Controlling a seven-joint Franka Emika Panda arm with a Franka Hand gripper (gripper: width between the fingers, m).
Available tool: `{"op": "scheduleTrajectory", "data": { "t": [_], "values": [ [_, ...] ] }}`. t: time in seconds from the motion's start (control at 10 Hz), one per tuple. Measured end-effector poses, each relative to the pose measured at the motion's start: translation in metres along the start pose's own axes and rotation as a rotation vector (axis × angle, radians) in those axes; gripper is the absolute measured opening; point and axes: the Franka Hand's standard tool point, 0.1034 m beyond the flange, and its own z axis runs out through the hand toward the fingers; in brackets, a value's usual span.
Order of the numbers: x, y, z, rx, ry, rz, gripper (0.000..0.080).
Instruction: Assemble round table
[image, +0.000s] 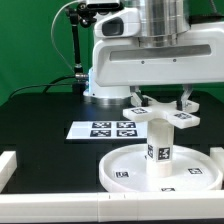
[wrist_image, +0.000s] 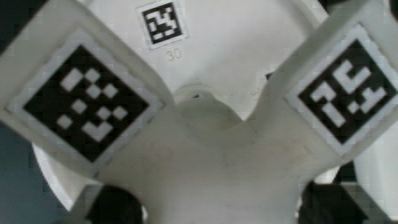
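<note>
The round disc (image: 128, 166) lies flat on the black table at the exterior view's right front. The short thick cylinder leg (image: 160, 146) stands upright on its middle, with markers on its side. The cross-shaped foot piece (image: 170, 117) sits on top of the leg. My gripper (image: 162, 103) is straight above it, its fingers down on either side of the foot's middle. In the wrist view the foot piece (wrist_image: 214, 130) fills the picture with its markers, and my gripper (wrist_image: 217, 200) has dark fingers (wrist_image: 118, 205) against both sides of it.
The marker board (image: 103, 129) lies flat on the table just behind the disc. A white border bar (image: 9, 163) runs along the exterior view's left and another (image: 70, 210) along the front edge. The robot base (image: 100, 75) stands behind.
</note>
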Motion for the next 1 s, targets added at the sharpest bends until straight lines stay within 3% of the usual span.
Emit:
{"op": "scheduleTrajectory", "data": {
  "t": [0.1, 0.7, 0.8, 1.0],
  "values": [
    [0.0008, 0.0006, 0.0002, 0.017, -0.004, 0.030, 0.0437],
    [0.0023, -0.0002, -0.0009, 0.025, -0.002, 0.388, 0.0437],
    [0.0027, 0.0012, -0.0010, 0.051, 0.007, 0.511, 0.0437],
    [0.0002, 0.0013, -0.0013, 0.070, 0.008, 0.708, 0.0438]
  ]
}}
